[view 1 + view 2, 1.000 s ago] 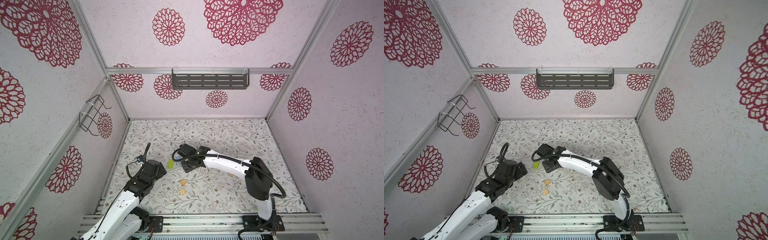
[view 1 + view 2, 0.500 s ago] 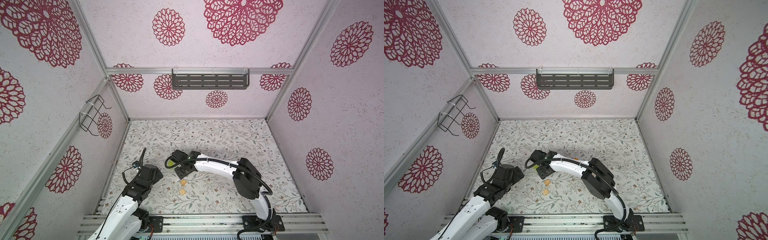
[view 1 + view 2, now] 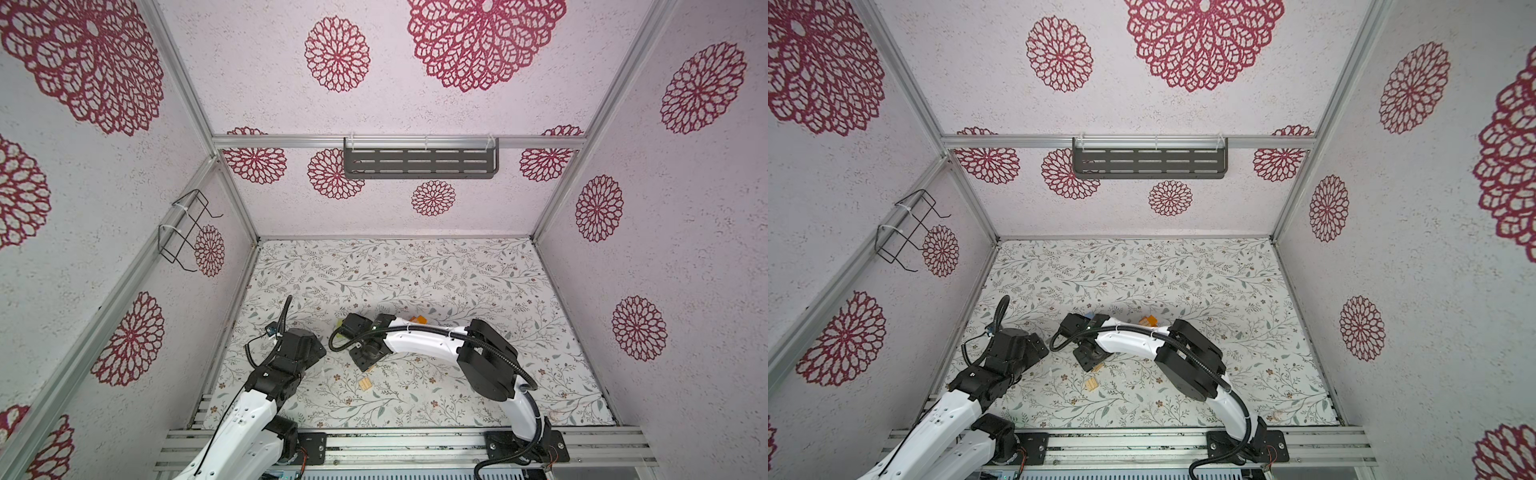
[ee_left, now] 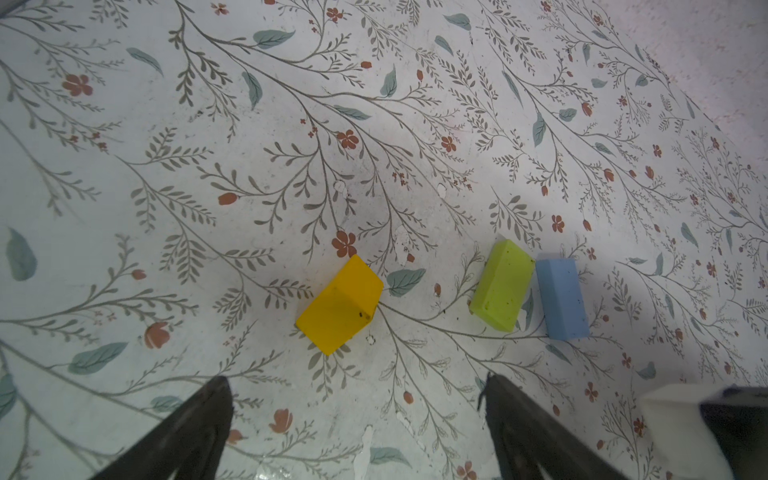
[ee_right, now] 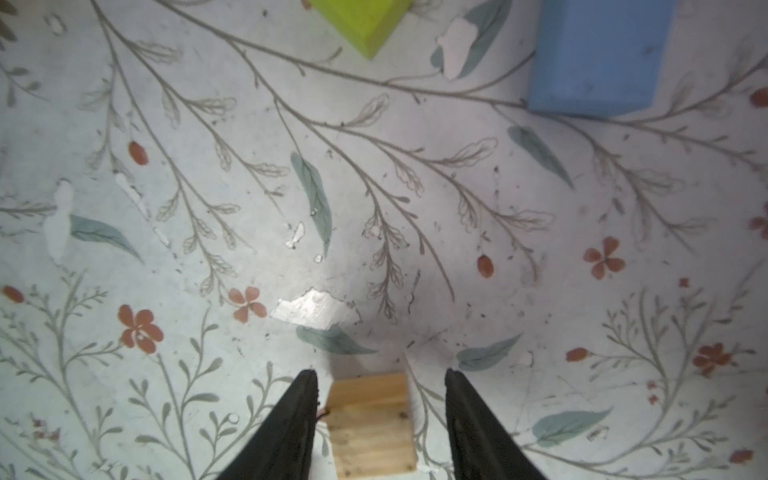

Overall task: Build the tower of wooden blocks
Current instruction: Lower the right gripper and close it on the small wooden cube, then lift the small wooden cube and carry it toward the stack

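Straddling a plain tan block (image 5: 370,419) lying on the floral bench (image 5: 249,166) with the right tool (image 5: 380,372), jaws parted and seemingly leaving a slim gap on each side. Hovering the left tool (image 4: 357,378) wide apart above the bench, facing a yellow block (image 4: 338,305). Lying just beside each other farther on: green block (image 4: 502,286), blue block (image 4: 561,299).

Yellow block (image 4: 338,305), green block (image 4: 503,286), blue block (image 4: 561,299) (floral tabletop (image 4: 124,232))
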